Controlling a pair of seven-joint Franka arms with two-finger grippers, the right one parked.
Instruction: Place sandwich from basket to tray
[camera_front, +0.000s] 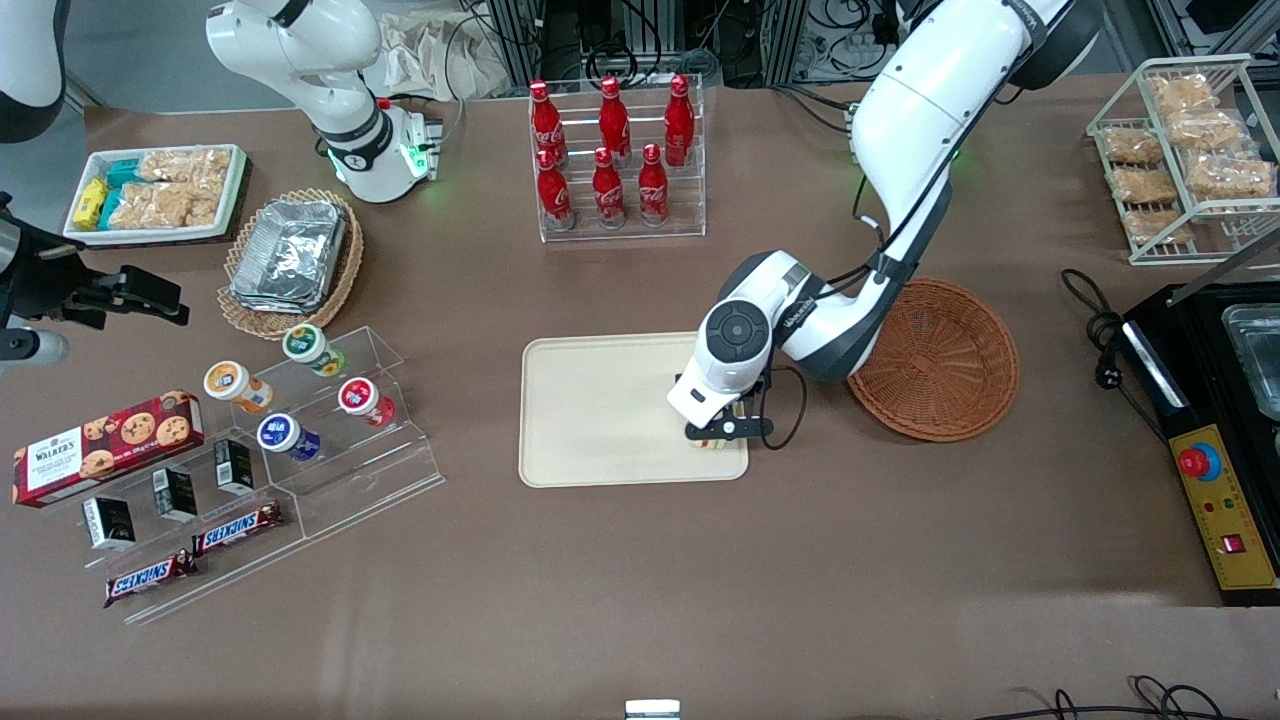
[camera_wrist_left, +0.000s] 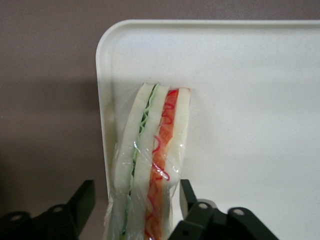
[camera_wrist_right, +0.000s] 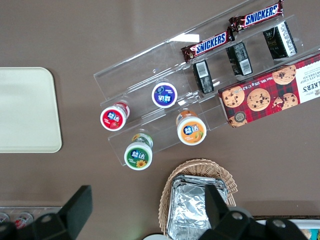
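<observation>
One pincer (camera_front: 722, 432) low, spread, astride sandwich (camera_wrist_left: 152, 165)

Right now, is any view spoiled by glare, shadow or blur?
Front view: even light, the gripper casts little shadow on the beige rectangular tray. Left wrist view: plastic wrap glints on the triangular white-bread sandwich, whose near end is soft. Right wrist view: the clear acrylic stand shows glare.

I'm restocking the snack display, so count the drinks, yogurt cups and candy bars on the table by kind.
Red cola bottles: 6
Yogurt cups: 4
Snickers bars: 2
Total: 12
The gripper is over the tray, fingers open around the sandwich.
</observation>
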